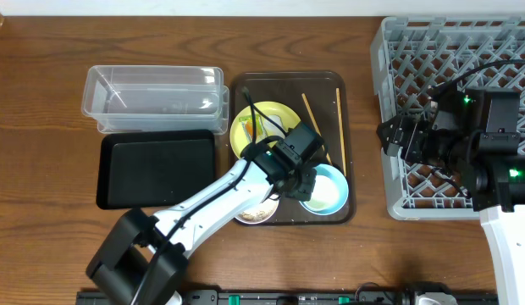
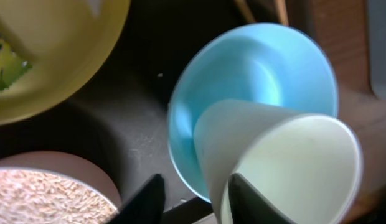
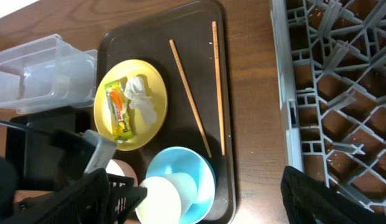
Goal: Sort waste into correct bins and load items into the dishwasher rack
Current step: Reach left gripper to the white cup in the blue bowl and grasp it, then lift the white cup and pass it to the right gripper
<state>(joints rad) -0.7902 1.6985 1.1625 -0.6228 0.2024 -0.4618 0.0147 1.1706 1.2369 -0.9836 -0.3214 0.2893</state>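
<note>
Surface (image 1: pixel 42 127): wood-brown; everything stands on it.
Dishwasher rack (image 1: pixel 432 59): at the right edge of the surface. No dish can be seen in it in these views.
Right tool (image 1: pixel 396 135): held over the rack's left part with its fingers spread wide and nothing between them.
Serving tray (image 1: pixel 284 89): dark brown, between the bins and the rack. All the dishes and waste are on it.
Clear tub (image 1: pixel 152 93): left of the serving tray; nothing is seen inside.
Black tray (image 1: pixel 157 169): just in front of the tub, bare.
Plate (image 3: pixel 152 78): yellow-green. The snack wrapper (image 3: pixel 120 112) and white scrap (image 3: pixel 142 99) lie on it.
White bowl (image 2: pixel 99 180): beside the blue bowl, with rice (image 2: pixel 43 196) heaped in it.
Light blue bowl (image 2: pixel 243 68): at the tray's front right; the cup is tipped inside it.
Left tool (image 2: pixel 193 193): low over the blue bowl with its fingers apart. One appears to be at the cup's mouth and the other outside its wall, not yet pressed together.
Cup (image 2: pixel 286 162): small and white, lying tilted in the blue bowl with its mouth toward the left wrist camera.
Chopsticks (image 3: pixel 190 96): two, lying apart on the tray's right side.
Step in hand: judged to be the taking of the cup for the rack. No waste has been sorted yet.
Next move: the fingers must be closed on the cup's wall. The cup should then be lifted clear without the bowl being dragged, and carried right to the rack.
</note>
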